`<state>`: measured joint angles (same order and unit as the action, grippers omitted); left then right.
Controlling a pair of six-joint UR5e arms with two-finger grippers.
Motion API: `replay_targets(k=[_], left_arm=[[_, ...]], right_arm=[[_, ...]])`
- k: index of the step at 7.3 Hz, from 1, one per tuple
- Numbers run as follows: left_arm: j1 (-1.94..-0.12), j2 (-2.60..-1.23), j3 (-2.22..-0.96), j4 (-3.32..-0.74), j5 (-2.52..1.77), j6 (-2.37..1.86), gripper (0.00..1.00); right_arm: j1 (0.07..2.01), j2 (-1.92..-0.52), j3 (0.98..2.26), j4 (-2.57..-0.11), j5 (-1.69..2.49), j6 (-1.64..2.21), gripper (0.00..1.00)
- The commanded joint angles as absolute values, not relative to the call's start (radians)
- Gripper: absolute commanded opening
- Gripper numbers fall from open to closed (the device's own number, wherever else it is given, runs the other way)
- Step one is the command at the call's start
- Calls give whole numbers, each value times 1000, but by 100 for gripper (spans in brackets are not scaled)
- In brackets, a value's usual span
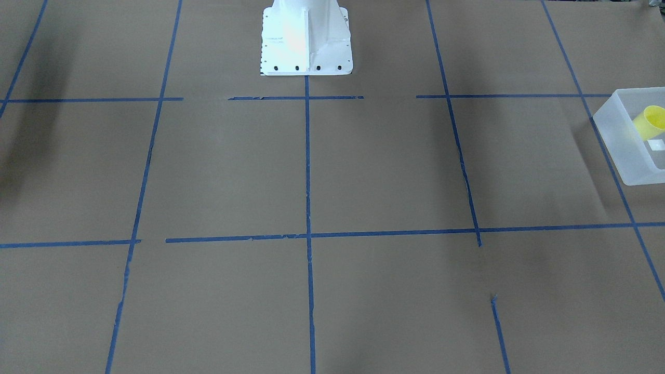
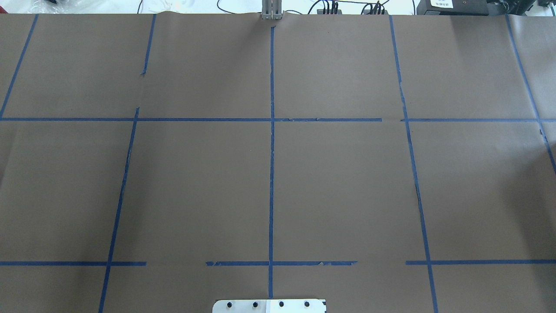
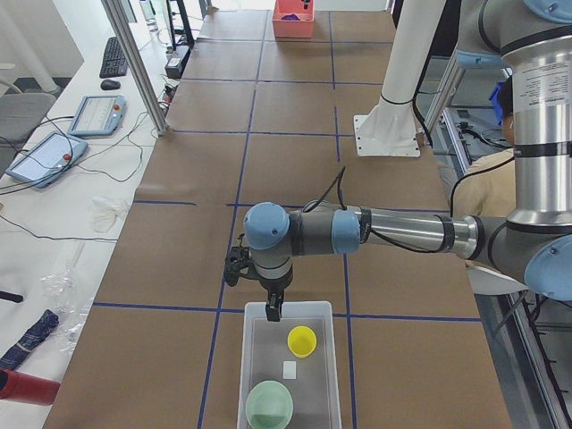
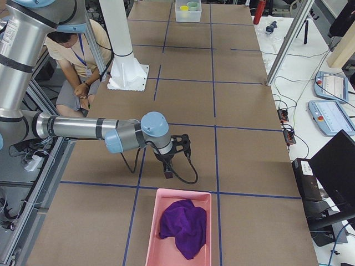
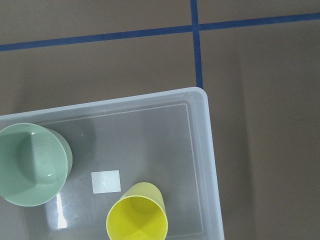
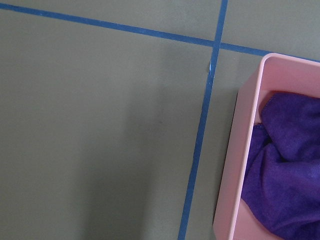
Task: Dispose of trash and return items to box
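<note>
The yellow cup [image 5: 137,220] stands upright inside the frosted box [image 5: 207,150], near its white label. Both also show in the exterior left view, the cup [image 3: 301,340] in the box [image 3: 244,375], and at the right edge of the front-facing view, the cup [image 1: 649,122] in the box [image 1: 623,166]. My left gripper [image 3: 273,308] hangs over the box's far rim, beside the cup and apart from it. My right gripper [image 4: 166,173] hangs above bare table just short of the pink tray. I cannot tell whether either gripper is open or shut.
A pale green bowl [image 5: 32,162] sits in the box beside the cup. A pink tray [image 4: 152,221] holds a purple cloth [image 4: 186,224] at the table's right end. A seated person [image 4: 83,61] is behind the white robot base [image 4: 126,72].
</note>
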<state>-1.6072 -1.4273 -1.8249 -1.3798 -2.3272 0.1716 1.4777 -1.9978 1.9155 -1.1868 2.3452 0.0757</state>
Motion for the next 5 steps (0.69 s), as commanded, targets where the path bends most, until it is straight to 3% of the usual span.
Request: replay_targets(k=[1, 4, 5], left_arm=[[-1608, -1430, -1835, -1387, -2329, 175, 100], [-1609, -1416, -1835, -1439, -2329, 181, 100], [-1609, -1414, -1833, -1439, -2329, 181, 100]], right_arm=[[1497, -1979, 1865, -1139, 2417, 55, 100], [1520, -1904, 2044, -1516, 2415, 46, 100], [1513, -1884, 2046, -1525, 2416, 46, 100]])
